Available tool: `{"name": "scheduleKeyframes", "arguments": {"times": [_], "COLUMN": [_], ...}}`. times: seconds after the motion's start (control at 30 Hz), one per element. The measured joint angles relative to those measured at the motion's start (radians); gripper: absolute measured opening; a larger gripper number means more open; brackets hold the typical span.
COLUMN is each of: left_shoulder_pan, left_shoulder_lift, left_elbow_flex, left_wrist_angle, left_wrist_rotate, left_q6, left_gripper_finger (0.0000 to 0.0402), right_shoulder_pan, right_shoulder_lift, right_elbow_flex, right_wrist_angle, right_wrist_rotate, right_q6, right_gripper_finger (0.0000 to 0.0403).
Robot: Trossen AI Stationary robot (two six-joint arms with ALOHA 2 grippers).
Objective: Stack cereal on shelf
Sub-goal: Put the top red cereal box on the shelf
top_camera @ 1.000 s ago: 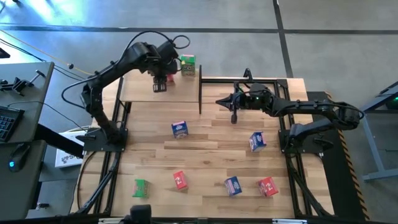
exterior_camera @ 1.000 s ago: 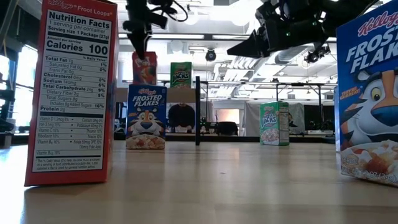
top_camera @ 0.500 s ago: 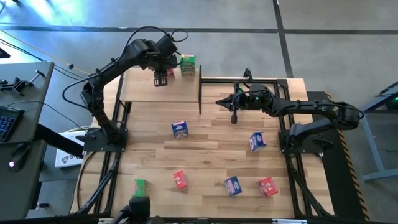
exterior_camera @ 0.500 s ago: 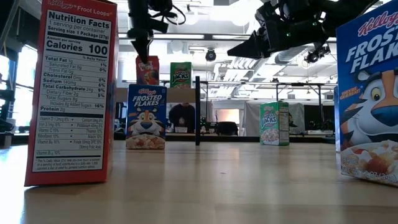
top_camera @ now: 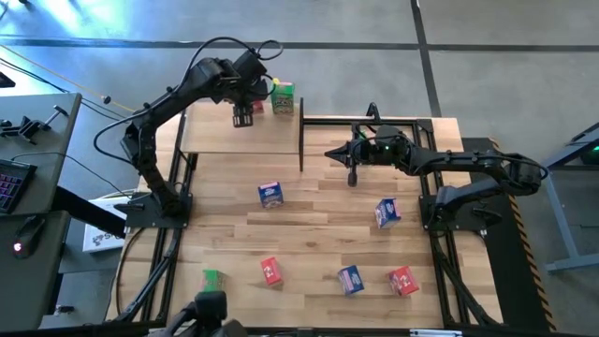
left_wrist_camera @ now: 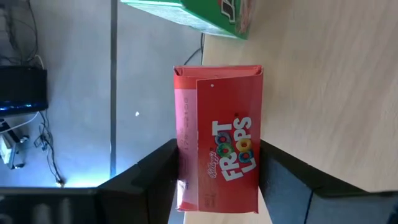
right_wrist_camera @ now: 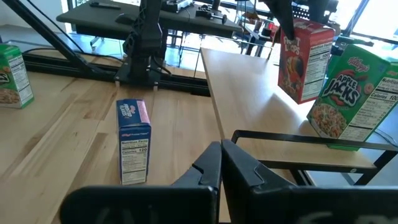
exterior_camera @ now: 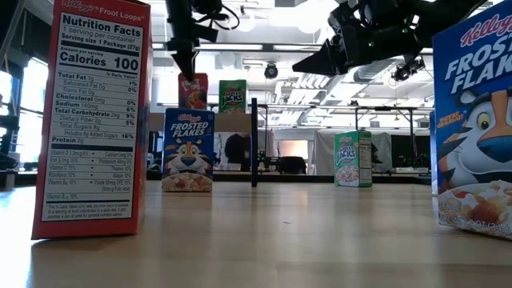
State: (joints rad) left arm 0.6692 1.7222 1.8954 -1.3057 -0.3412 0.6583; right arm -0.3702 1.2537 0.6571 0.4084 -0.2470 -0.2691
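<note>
Left pincer [top_camera: 243, 118] slightly parted, right pincer [top_camera: 353, 178] shut mid-table.

The shelf [top_camera: 239, 139] stands at the far left of the table [top_camera: 309, 225]. On its far edge stand a Froot Loops box [top_camera: 251, 109] and, just to its right, an Apple Jacks box [top_camera: 283, 97]. The left tool [top_camera: 244, 116] is over the Froot Loops box. The right tool [top_camera: 353, 175] hangs right of the shelf. A Frosted Flakes box [top_camera: 270, 194] stands on the table, nearer than the shelf.
</note>
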Motion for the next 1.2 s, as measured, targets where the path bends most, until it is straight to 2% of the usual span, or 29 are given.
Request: {"name": "scheduleKeyframes", "arguments": {"times": [0.07, 0.3, 1.2], "left_shoulder_pan": [0.007, 0.019, 0.046], "left_shoulder_lift": [0.000, -0.001, -0.001], "left_elbow_flex": [0.000, 0.000, 0.001], "left_wrist_angle": [0.001, -0.025, 0.020], "left_wrist_rotate": [0.007, 0.130, 0.137], "left_q6": [-0.003, -0.059, -0.090], "left_gripper_finger": [0.0191, 0.0191, 0.0191], "right_shoulder_pan": [0.000, 0.000, 0.000], "right_shoulder_lift": [0.000, 0.000, 0.000], "right_elbow_flex": [0.000, 0.000, 0.000], "right_wrist_angle": [0.000, 0.000, 0.007], "right_wrist_rotate": [0.000, 0.000, 0.000], "right_q6": [0.000, 0.000, 0.000], "right_gripper_finger": [0.0000, 0.0000, 0.0000]}}
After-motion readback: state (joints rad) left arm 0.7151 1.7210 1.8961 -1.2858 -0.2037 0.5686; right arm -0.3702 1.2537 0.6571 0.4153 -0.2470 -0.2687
